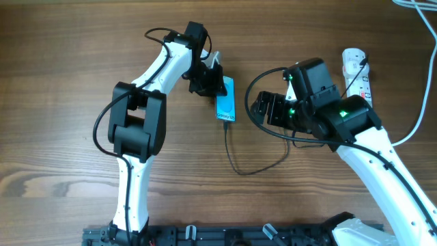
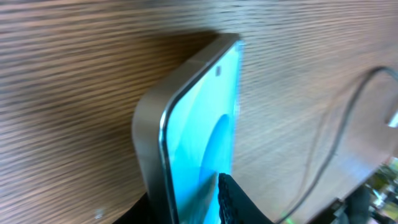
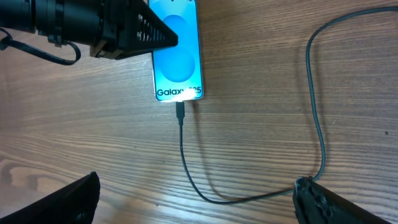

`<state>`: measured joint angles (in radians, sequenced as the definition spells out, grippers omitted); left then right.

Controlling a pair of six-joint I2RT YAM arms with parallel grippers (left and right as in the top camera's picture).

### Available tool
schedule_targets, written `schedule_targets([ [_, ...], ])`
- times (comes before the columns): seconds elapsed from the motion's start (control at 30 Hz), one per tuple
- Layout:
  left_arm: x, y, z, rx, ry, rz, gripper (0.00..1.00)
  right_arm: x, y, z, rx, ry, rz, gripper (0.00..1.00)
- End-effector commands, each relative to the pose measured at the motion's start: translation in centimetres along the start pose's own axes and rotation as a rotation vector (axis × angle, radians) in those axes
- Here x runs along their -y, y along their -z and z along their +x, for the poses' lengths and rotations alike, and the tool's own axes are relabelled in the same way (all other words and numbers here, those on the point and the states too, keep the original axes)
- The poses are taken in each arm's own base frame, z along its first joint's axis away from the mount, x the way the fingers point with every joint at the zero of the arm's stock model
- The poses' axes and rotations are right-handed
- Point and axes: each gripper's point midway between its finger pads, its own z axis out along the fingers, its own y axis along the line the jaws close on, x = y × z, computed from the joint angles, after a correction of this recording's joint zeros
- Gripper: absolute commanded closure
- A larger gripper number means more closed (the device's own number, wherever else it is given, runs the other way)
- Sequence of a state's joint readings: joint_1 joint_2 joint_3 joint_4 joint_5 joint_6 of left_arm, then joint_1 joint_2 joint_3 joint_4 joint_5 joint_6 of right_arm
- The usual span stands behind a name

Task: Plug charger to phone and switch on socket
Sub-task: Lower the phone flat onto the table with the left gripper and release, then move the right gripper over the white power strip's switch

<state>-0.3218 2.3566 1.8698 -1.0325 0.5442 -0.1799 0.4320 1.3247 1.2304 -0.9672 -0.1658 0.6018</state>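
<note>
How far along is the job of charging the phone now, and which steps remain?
Done: the charger's plug tip sits in the lower edge of the phone. In hand: the left gripper is letting go of the phone; the right gripper is open, holding nothing. Left: switching on the socket, which neither gripper touches; its switch state is too small to read.

A brown wooden counter fills every view, its grain running left to right with darker streaks and a paler patch at the near left. The light is soft and even. A black rail lines the near edge.
</note>
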Motion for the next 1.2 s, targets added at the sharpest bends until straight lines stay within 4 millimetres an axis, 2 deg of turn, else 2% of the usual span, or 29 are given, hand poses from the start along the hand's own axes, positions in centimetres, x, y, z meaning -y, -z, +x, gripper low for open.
schedule_targets([
  [0.0, -2.1, -0.6, 0.2, -0.005, -0.003, -0.106, 0.72, 1.0, 0.0, -0.5, 0.018, -0.004, 0.065, 0.0],
  [0.1, -2.4, -0.5, 0.3, -0.009, 0.001, -0.122, 0.61, 2.9, 0.2, -0.5, 0.032, -0.007, 0.162, 0.0],
  [0.2, -2.5, -0.5, 0.3, -0.01, 0.005, -0.125, 0.6, 3.5, 0.4, -0.3, 0.03, -0.007, 0.197, 0.0],
  [0.23, -2.5, -0.5, 0.4, -0.011, 0.005, -0.126, 0.54, 3.6, 0.4, -0.4, 0.034, -0.008, 0.204, 0.0],
  [0.27, -2.6, -0.5, 0.4, -0.013, 0.006, -0.126, 0.39, 3.8, 0.4, -0.4, 0.036, -0.008, 0.213, 0.02],
  [0.4, -2.8, -0.2, 0.8, -0.027, 0.02, -0.138, 0.35, 4.0, 0.4, -0.2, 0.029, -0.007, 0.219, 0.0],
  [0.5, -2.6, 1.7, 1.1, -0.019, 0.033, -0.136, 0.27, 3.9, 0.5, -0.3, 0.027, 0.021, 0.217, 0.0],
  [0.53, -2.3, 2.9, 1.1, -0.002, 0.034, -0.133, 0.23, 3.6, 0.9, -0.6, 0.032, 0.055, 0.213, 0.0],
  [0.6, -1.2, 6.6, 0.7, 0.079, 0.017, -0.115, 0.0, 3.1, 2.4, -1.4, 0.05, 0.065, 0.206, 0.0],
  [0.63, -0.5, 8.4, 0.6, 0.12, 0.006, -0.107, 0.0, 3.0, 3.2, -1.9, 0.062, 0.055, 0.205, 0.0],
  [0.7, 1.4, 13.5, 0.7, 0.242, -0.029, -0.092, 0.0, 3.7, 5.5, -3.5, 0.1, 0.017, 0.215, 0.0],
  [0.73, 2.4, 16.0, 1.0, 0.307, -0.05, -0.095, 0.0, 4.5, 6.5, -4.5, 0.119, -0.006, 0.228, 0.0],
  [0.77, 3.4, 20.0, 1.7, 0.421, -0.041, -0.135, 0.0, 6.1, 7.7, -5.8, 0.134, -0.041, 0.256, 0.0],
  [0.87, 4.7, 25.5, 3.4, 0.591, -0.008, -0.188, 0.0, 9.2, 8.8, -8.2, 0.152, -0.069, 0.312, 0.0],
  [0.93, 6.1, 29.4, 5.3, 0.707, -0.025, -0.191, 0.0, 13.4, 8.8, -11.1, 0.184, -0.136, 0.366, 0.0],
  [1.0, 7.2, 31.7, 6.8, 0.768, -0.049, -0.171, 0.0, 15.6, 8.5, -12.0, 0.191, -0.191, 0.391, 0.0],
  [1.03, 7.8, 33.0, 7.9, 0.805, -0.064, -0.158, 0.0, 17.5, 8.4, -13.0, 0.213, -0.228, 0.418, 0.0],
  [1.17, 8.6, 34.6, 9.4, 0.849, -0.083, -0.142, 0.0, 22.1, 9.1, -14.8, 0.281, -0.303, 0.547, 0.0],
])
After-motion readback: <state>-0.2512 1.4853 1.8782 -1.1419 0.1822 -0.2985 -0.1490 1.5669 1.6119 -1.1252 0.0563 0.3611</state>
